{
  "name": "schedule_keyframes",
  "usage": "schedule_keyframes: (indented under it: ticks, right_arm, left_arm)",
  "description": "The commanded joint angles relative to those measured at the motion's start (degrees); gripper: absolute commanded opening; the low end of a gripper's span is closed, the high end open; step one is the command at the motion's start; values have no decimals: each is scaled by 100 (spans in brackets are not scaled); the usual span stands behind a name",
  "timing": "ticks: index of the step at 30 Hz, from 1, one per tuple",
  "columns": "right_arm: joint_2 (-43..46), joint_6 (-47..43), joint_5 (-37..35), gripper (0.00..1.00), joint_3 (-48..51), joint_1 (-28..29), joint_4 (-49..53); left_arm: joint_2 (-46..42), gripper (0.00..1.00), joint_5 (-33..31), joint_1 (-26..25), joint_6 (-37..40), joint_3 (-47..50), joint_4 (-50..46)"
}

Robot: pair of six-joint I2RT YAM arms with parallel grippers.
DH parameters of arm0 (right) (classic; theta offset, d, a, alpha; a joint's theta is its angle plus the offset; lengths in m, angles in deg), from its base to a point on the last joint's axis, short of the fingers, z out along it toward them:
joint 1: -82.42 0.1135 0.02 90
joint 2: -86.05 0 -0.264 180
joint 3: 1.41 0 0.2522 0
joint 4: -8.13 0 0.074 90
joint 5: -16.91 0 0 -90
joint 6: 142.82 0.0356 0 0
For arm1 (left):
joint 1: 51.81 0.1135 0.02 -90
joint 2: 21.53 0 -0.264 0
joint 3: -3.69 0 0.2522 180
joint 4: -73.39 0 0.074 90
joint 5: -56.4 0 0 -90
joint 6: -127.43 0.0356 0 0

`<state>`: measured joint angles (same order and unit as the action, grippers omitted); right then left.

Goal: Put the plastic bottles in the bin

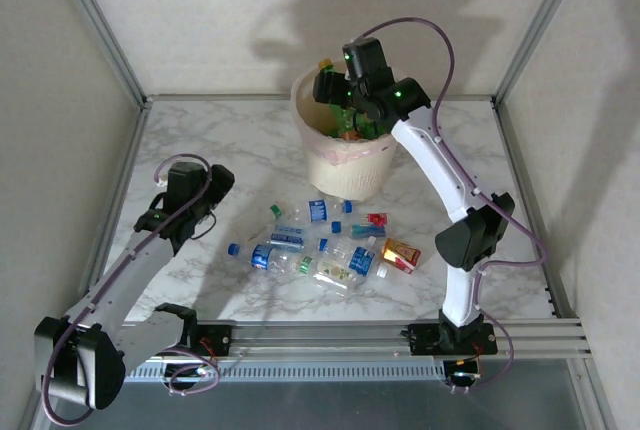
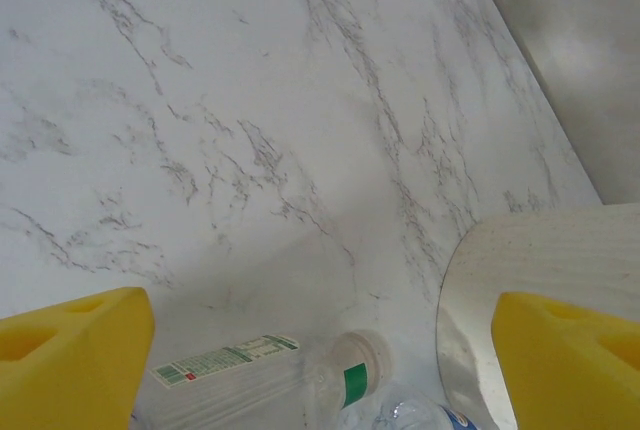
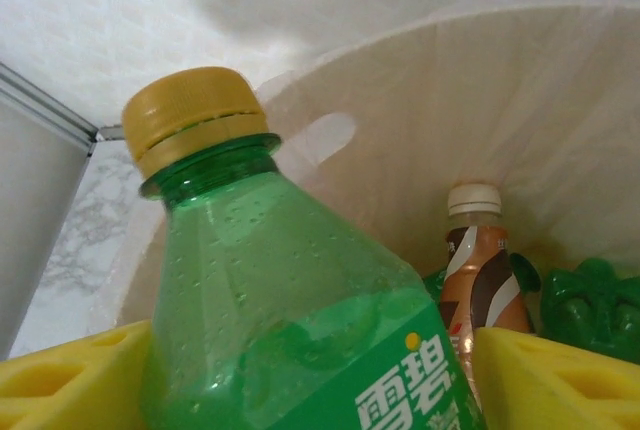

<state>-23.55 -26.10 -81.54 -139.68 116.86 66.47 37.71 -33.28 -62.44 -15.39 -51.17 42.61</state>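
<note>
**Right gripper over bin, green bottle between pads**

The right gripper is positioned above the bin mouth. A green bottle with a yellow cap is seen upright between its yellow pads; whether it is clamped or released cannot be told. Inside the bin, a brown bottle and further green bottles are visible.

The left gripper is held open over the table, nothing between its pads. A clear bottle lies just below it. The remaining bottles are scattered on the table in front of the bin.
</note>
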Motion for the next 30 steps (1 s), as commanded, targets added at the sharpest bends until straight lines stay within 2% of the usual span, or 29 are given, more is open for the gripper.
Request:
schedule_keyframes:
  ticks: [1,8,13,22,27,30]
  right_arm:
    - [178,35,50,85,83,19,-248]
    - [403,-50,-124,90,-70,26,-16]
    - [1096,-65,-369,89,375,19,-41]
    - [3319,38,-634,93,2834,44,-214]
    - [4264,185,-821,97,4075,82,187]
    - [4758,307,-699,99,4877,81,335]
  left_arm:
    - [36,88,106,13,148,119,203]
    - [193,87,71,-190,202,61,275]
    - [210,87,-3,-281,210,5,251]
    - [423,87,21,-358,228,-140,359]
    - [578,87,-38,-501,189,-232,429]
    - [649,87,-36,-570,167,-288,451]
